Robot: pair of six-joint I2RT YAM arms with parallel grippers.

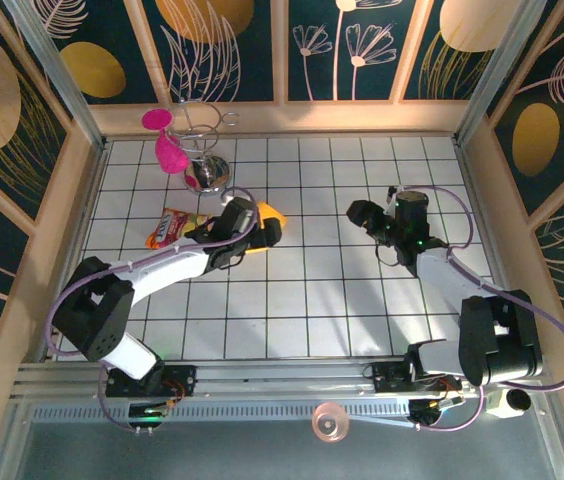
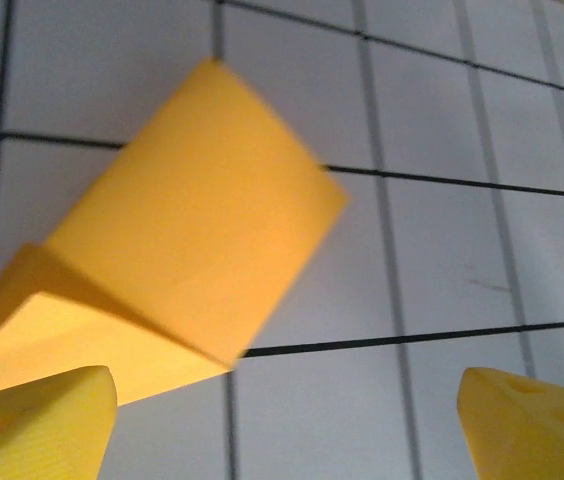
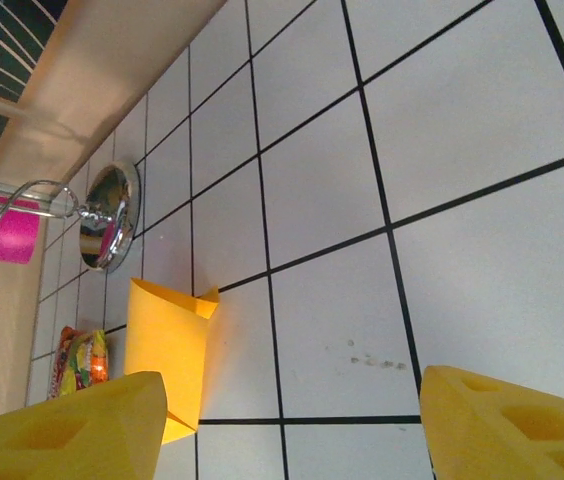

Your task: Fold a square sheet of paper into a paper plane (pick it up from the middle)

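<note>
The square sheet of paper is only partly folded, a long orange-yellow shape lying on the white tiles left of centre. My left gripper (image 1: 265, 234) hovers just over it, open. In the left wrist view the paper lies ahead and to the left, its near end by the left fingertip (image 2: 52, 420), and only bare tile sits between the jaws. My right gripper (image 1: 360, 214) stands open over the tiles at right of centre and holds nothing. Its camera looks across at the paper, whose far end curls up slightly.
A red-and-yellow snack packet (image 1: 174, 228) lies just left of the paper. Behind it stand a chrome wire stand (image 1: 209, 172) and a pink cup (image 1: 167, 150). Wooden walls (image 1: 72, 215) close in the tiled table on three sides. A peach-coloured roll (image 1: 330, 422) sits by the arm bases.
</note>
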